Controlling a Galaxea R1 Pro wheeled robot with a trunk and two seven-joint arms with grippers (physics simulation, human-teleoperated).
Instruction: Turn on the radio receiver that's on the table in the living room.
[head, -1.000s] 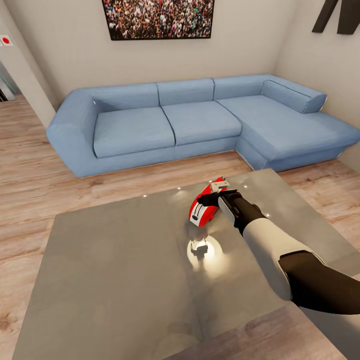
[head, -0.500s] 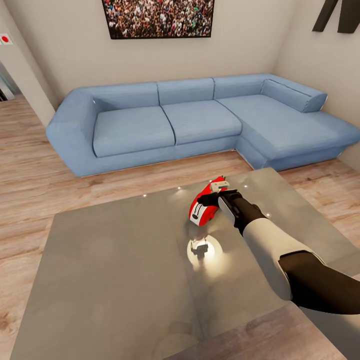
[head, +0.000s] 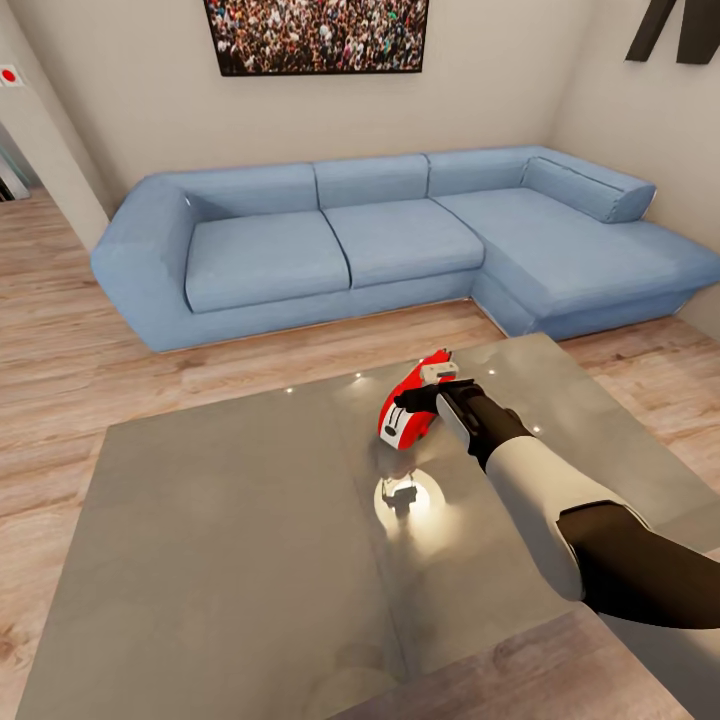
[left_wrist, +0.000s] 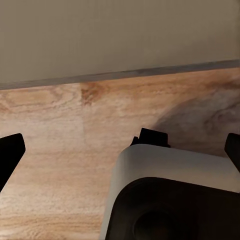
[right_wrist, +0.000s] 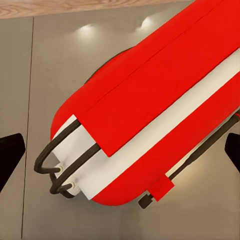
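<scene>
One blue sofa (head: 400, 240), behind table (head: 220, 540)

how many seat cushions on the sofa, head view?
3. One on the left of the blue sofa at, one in the middle at, and the long chaise cushion on the right at. None looks hidden.

At lower right of the head view, the right arm (head: 560, 500) has a glossy black upper segment, a white forearm shell, a dark wrist and black fingers (head: 415, 398).
</scene>
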